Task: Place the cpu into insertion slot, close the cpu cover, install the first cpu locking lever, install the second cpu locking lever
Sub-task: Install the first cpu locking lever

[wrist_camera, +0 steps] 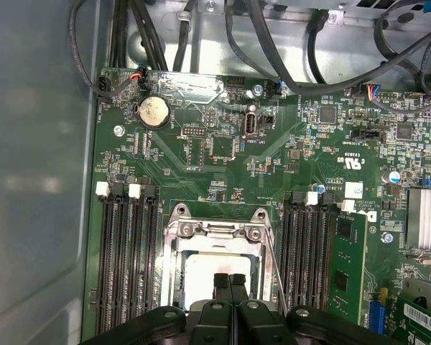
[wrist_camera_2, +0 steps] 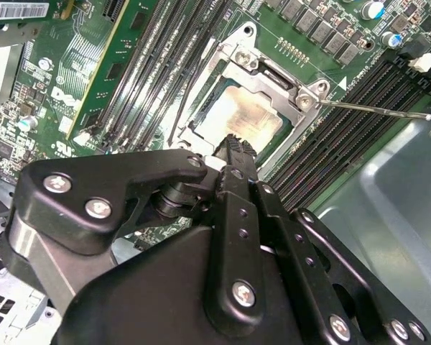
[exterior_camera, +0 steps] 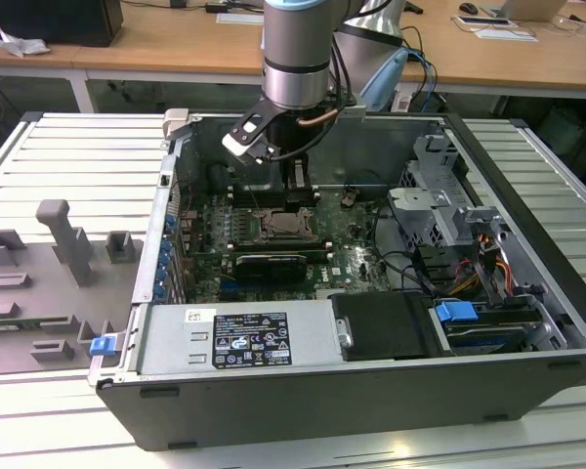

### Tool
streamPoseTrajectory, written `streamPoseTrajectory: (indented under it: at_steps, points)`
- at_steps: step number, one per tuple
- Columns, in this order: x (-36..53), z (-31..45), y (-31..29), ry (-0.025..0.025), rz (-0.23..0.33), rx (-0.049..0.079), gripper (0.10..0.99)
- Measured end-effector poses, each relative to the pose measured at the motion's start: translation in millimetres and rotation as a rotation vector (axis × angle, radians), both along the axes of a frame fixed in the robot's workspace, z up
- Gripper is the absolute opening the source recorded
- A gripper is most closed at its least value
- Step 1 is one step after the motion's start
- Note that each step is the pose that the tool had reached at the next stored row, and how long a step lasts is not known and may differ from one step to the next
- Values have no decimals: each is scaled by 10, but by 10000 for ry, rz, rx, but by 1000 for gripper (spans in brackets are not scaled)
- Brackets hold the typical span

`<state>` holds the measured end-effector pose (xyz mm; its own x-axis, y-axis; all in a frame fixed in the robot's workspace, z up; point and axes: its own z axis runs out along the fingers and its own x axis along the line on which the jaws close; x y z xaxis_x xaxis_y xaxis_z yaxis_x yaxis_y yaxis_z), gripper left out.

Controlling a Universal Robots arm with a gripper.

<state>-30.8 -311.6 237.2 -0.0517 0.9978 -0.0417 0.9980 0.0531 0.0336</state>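
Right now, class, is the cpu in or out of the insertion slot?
In: the cpu lies flat inside the insertion slot, within its grey rim.

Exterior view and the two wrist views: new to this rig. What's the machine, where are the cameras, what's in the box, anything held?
One robot arm reaches into an open computer case. The exterior view stands off the arm; both wrist views ride on it, looking past the gripper. Below: a green motherboard with black memory slots. The cpu sits in the insertion slot, framed by the cpu cover. The gripper hangs shut over it, holding nothing.
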Motion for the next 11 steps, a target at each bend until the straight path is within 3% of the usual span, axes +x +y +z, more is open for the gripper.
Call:
streamPoseTrajectory:
  at_steps: [11]
  points:
    - [0,0,0,0,-1,-1,106]
